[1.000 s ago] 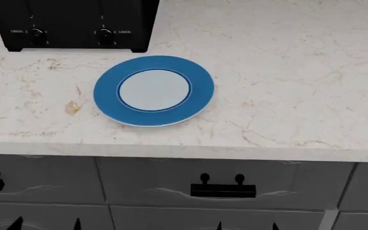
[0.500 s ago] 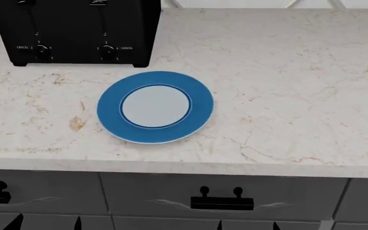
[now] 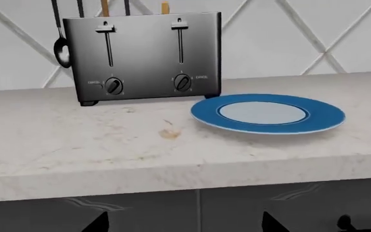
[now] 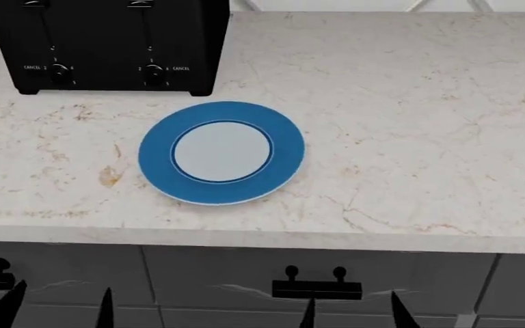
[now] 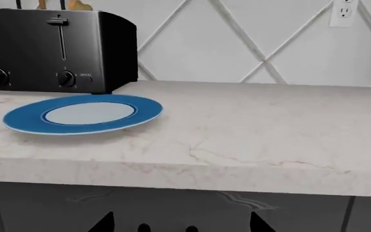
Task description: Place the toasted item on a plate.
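Observation:
The blue-rimmed plate (image 4: 221, 152) lies empty on the marble counter, in front of the black toaster (image 4: 107, 44). It also shows in the left wrist view (image 3: 267, 113) and the right wrist view (image 5: 83, 113). The toasted slice is not clearly in view; a tan edge (image 5: 76, 5) shows just above the toaster's top, and I cannot tell what it is. My left gripper (image 4: 59, 307) and right gripper (image 4: 354, 311) are both open and empty, low in front of the drawer fronts, below the counter's edge. Only their fingertips show.
The counter's front edge (image 4: 262, 239) overhangs grey drawers with a black handle (image 4: 317, 287). Utensils (image 3: 60, 46) hang on the tiled wall behind the toaster. A wall outlet (image 5: 343, 12) is at the back right. Bare marble (image 4: 426, 123) lies right of the plate.
The head view tilted, so plate and toaster sit lower in frame than a second ago. Both grippers' fingertips have come up a little further into view.

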